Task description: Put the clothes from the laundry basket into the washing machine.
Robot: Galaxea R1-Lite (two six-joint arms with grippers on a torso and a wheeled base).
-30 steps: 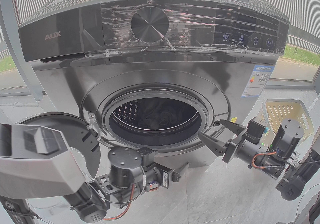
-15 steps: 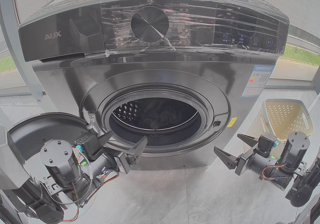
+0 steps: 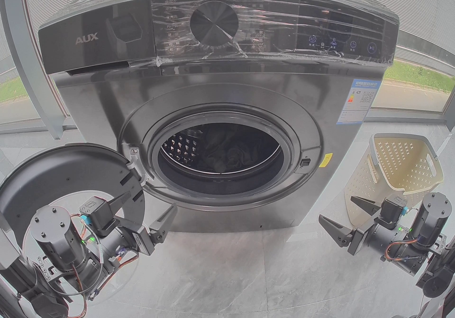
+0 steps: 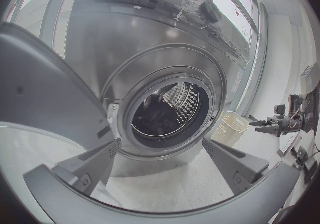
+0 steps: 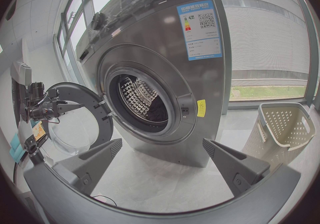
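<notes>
The washing machine [image 3: 222,77] stands ahead with its round door [image 3: 61,176] swung open to the left. Dark clothes [image 3: 225,150] lie inside the drum, also seen as a dark heap [image 4: 153,119] and a dark patch [image 5: 158,109]. The cream laundry basket [image 3: 403,167] stands on the floor right of the machine, its inside looking bare. My left gripper [image 3: 149,205] hangs open and holds nothing, low in front of the open door. My right gripper [image 3: 337,210] is open and holds nothing, low beside the basket. Each wrist view shows its own gripper [image 4: 160,141] [image 5: 161,142] spread wide.
Pale tiled floor [image 3: 246,267] stretches in front of the machine. Window frames [image 3: 28,72] and glass walls stand behind and beside it. The open door juts out on the left, close to my left arm.
The head view has shifted, so the machine looks a little farther off. My left arm swung from the middle to the left by the door. My right gripper drew back from the opening, down and right.
</notes>
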